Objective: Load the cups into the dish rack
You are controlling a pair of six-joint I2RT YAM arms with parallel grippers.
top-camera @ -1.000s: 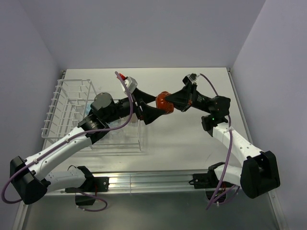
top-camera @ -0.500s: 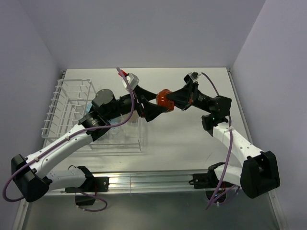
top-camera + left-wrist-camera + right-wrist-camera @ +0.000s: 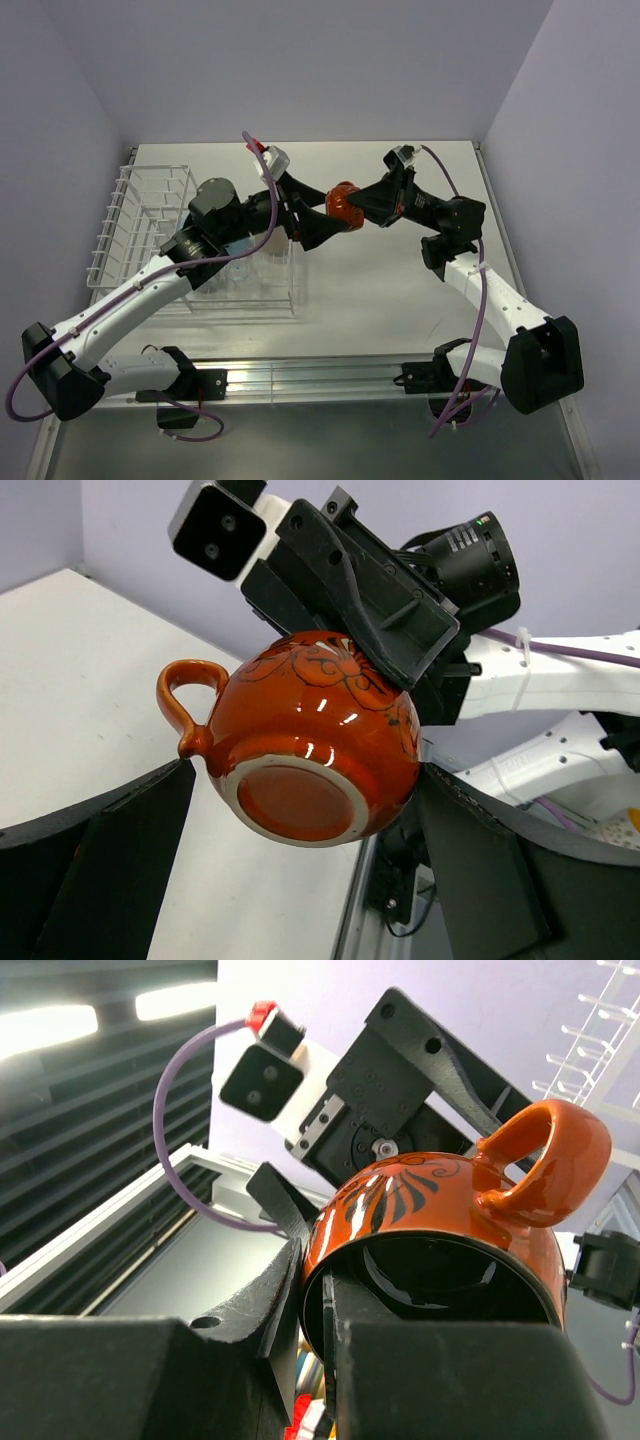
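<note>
Red-orange mug point(image 3: 320, 720) pinched at its rim by right gripper point(image 3: 318, 1295) — left gripper point(image 3: 307, 770) gapes wide, flanking it.

Left fingers point(image 3: 100, 880) wide; right fingers point(image 3: 240, 1310) clamped.

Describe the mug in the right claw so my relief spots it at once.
Find the white rack on the left of the table, then look right towards the middle. There the right claw pinches the rim of the mug, with the open left claw flanking it. It is the only orange thing among black parts: round, glossy, dark-patterned, loop-handled.
</note>
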